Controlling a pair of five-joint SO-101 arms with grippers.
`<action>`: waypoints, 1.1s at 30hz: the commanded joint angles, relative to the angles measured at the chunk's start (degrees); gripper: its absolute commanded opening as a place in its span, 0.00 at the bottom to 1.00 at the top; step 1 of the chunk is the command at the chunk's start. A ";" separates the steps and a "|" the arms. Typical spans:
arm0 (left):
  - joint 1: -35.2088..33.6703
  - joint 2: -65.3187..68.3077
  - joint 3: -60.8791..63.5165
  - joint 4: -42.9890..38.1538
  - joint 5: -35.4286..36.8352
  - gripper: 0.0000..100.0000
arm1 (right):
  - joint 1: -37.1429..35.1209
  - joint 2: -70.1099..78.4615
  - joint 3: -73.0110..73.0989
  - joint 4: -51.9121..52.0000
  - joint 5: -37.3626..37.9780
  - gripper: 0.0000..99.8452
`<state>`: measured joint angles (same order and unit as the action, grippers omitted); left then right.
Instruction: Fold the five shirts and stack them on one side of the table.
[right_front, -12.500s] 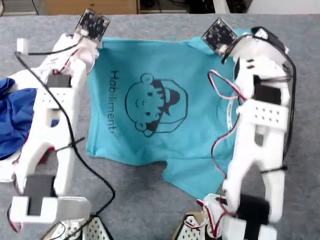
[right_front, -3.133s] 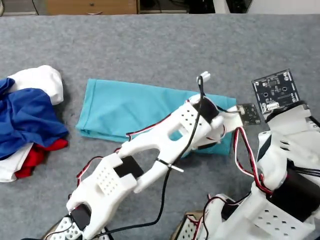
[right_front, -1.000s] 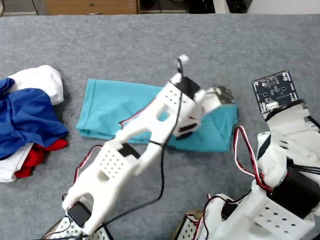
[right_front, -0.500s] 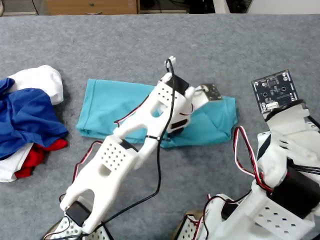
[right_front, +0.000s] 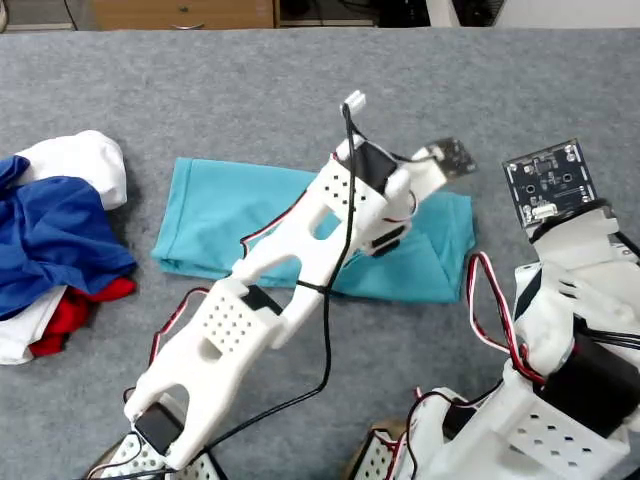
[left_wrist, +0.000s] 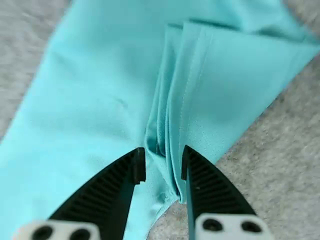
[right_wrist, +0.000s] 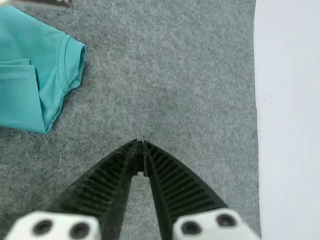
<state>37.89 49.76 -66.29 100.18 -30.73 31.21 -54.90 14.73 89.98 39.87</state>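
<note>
Grey felt-covered table (right_front: 300, 80) with a folded teal shirt (right_front: 230, 210) lying flat across its middle.
The left gripper (left_wrist: 163, 165) hangs close over the shirt's layered fold edges. Its fingers are narrowly apart, with a ridge of cloth just below the gap. The right gripper (right_wrist: 140, 150) has its fingers pressed together above the felt, and the shirt's sleeve end lies near their tips but apart from them. A loose pile of blue, white and red shirts (right_front: 50, 240) lies well apart from both sets of fingers.
</note>
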 joint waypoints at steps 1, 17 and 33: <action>-1.41 -7.60 -2.81 0.70 3.43 0.14 | -0.31 -0.31 -0.22 -1.05 -0.35 0.00; -38.51 -21.49 10.64 0.62 15.12 0.13 | -0.40 -0.22 7.96 -0.88 -0.35 0.00; -51.34 -4.88 11.52 0.62 12.22 0.17 | -0.31 -0.22 19.38 5.36 -0.53 0.00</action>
<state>-12.57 44.66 -54.59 100.18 -17.98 31.21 -54.81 34.24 94.20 39.87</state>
